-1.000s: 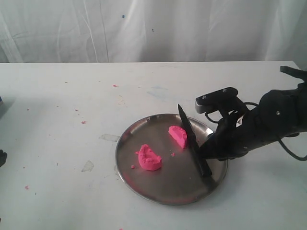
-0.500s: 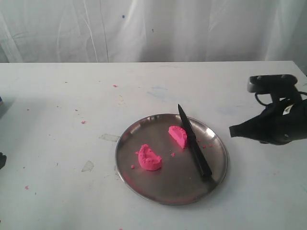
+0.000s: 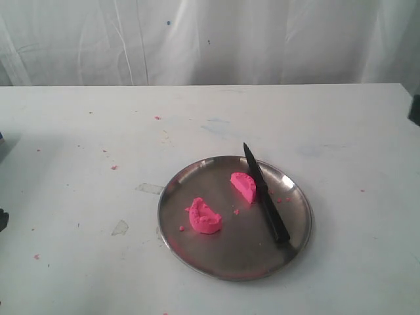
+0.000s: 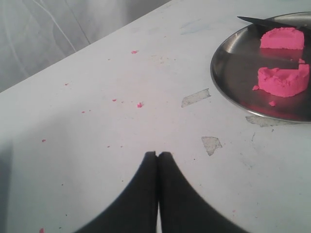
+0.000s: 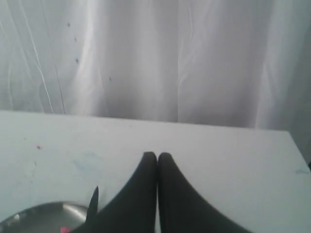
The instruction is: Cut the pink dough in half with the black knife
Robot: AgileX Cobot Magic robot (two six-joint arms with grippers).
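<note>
From the left wrist the steel plate (image 4: 233, 63) runs off the edge and the black knife (image 4: 262, 21) shows only its tip; from the right wrist, just blurred slivers of both.

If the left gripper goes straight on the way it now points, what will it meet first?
Probably only bare table with small pink crumbs; the left gripper points past the steel plate, which lies aside. Depth is unclear.

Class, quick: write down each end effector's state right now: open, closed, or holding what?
Left end effector: closed, holding nothing.
Right end effector: closed, holding nothing.
</note>
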